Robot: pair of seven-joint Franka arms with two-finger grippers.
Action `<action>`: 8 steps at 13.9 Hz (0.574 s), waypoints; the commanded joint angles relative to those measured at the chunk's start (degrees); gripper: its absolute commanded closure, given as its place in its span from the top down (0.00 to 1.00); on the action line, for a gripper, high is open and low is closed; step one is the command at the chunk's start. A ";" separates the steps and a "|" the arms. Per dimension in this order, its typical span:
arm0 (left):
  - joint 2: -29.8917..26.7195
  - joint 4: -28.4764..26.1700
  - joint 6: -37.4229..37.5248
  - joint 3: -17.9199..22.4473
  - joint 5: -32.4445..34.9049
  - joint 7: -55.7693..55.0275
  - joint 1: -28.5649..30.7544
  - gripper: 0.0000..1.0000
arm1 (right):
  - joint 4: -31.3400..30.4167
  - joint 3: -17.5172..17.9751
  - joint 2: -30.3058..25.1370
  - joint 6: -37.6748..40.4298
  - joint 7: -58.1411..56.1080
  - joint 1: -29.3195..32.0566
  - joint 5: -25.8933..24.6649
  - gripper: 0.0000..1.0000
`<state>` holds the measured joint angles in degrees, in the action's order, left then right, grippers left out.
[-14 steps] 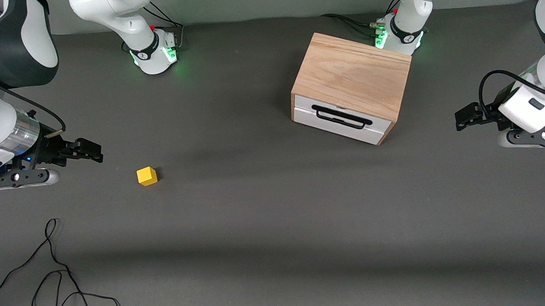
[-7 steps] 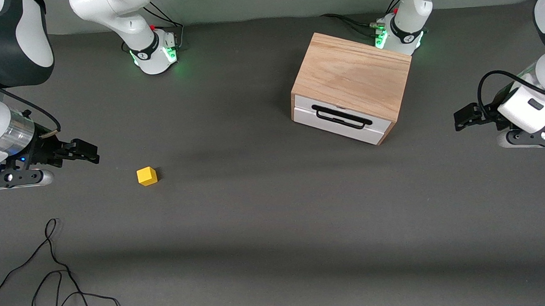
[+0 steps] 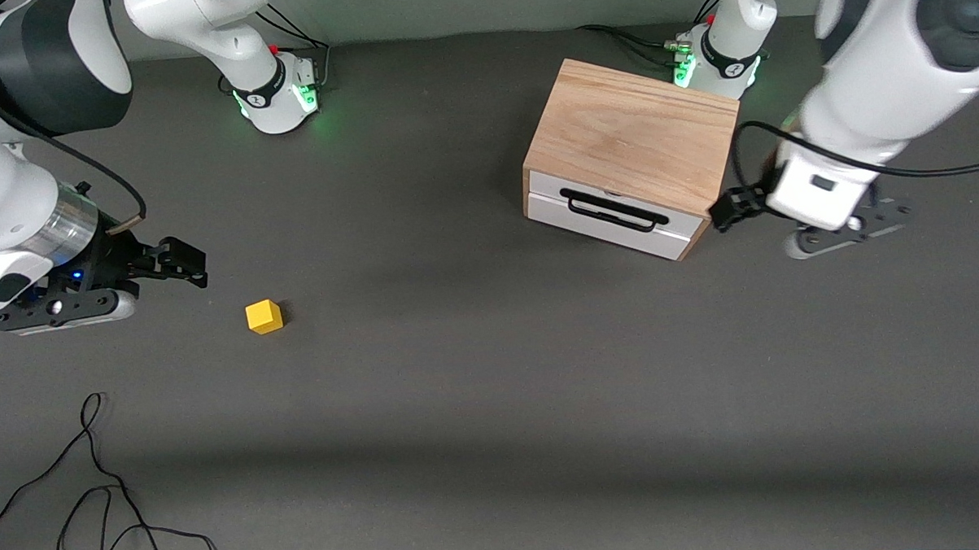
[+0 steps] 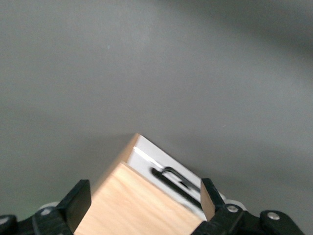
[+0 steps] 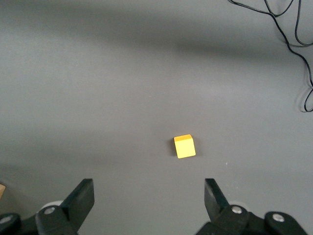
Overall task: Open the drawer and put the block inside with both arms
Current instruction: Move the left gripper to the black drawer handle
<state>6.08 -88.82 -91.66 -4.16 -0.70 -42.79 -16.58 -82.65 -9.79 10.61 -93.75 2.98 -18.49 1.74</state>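
Here the drawer (image 3: 606,218), a white panel with a black wire handle, sits shut in a pale grained wood cabinet (image 3: 633,136) at upper right. The yellow block (image 3: 264,316), a matte cube, lies at middle left on flat grey table (image 3: 477,389). Both grippers, left (image 3: 725,210) and right (image 3: 181,260), gape wide, empty. Black cable (image 3: 98,492) coils lower left.

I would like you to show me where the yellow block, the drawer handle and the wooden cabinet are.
yellow block (image 3: 264,316): front view, on its top face.
drawer handle (image 3: 613,210): front view, on the black wire bar.
wooden cabinet (image 3: 635,135): front view, on its bare top panel.
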 commanded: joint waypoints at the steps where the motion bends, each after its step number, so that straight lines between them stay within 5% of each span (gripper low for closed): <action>1: 1.03 -0.65 -3.08 0.73 -1.06 -15.34 -4.23 1.00 | 0.73 -0.32 0.20 0.50 0.97 0.03 -0.07 1.00; 8: 4.90 -0.65 -5.11 0.73 -0.79 -47.45 -14.27 1.00 | 0.82 -0.50 0.56 0.50 0.97 -0.06 -0.16 1.00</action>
<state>10.51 -89.01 -96.35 -4.36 -1.37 -83.96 -29.22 -82.66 -10.22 10.92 -93.63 2.98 -18.22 1.74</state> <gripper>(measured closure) 0.000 0.000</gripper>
